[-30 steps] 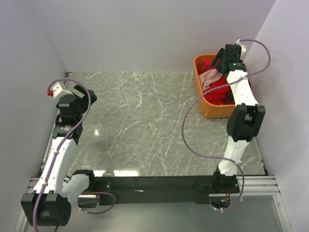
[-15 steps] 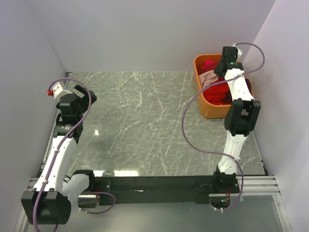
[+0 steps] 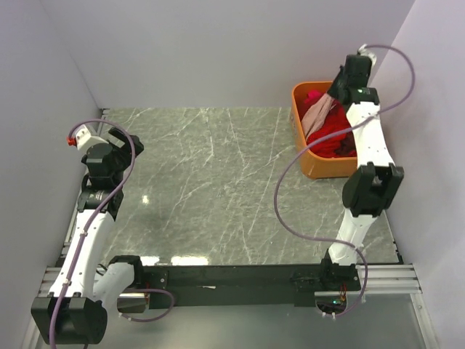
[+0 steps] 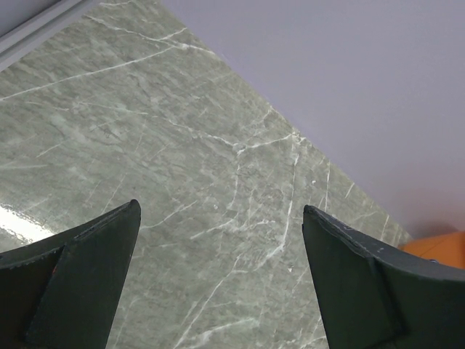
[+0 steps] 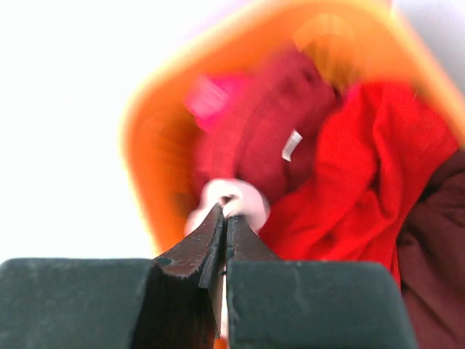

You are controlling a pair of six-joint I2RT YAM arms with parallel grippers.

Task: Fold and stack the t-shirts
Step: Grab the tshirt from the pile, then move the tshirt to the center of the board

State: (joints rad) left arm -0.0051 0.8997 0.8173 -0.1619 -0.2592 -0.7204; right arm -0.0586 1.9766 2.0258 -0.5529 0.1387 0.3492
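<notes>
A dusty salmon-pink cotton t-shirt (image 3: pixel 318 114) is held drawn up from the orange plastic basket (image 3: pixel 317 166), clamped in the right gripper (image 3: pixel 334 93). That pinch is shown by the right wrist view and the top external view. The left gripper (image 4: pixel 220 211) is held spread over the grey marble table (image 4: pixel 145 109). Since half a second ago, the shirt has been lifted higher.

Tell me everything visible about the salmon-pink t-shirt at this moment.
The salmon-pink t-shirt looks like soft cotton, unfolded and bunched into a draped strip. Its upper end is pinched between the shut fingers of the right gripper. The rest hangs down into the orange basket, beside the bright red t-shirt. It is not yet clear of the basket. The wrist view is blurred, so sleeves and seams cannot be made out.
</notes>
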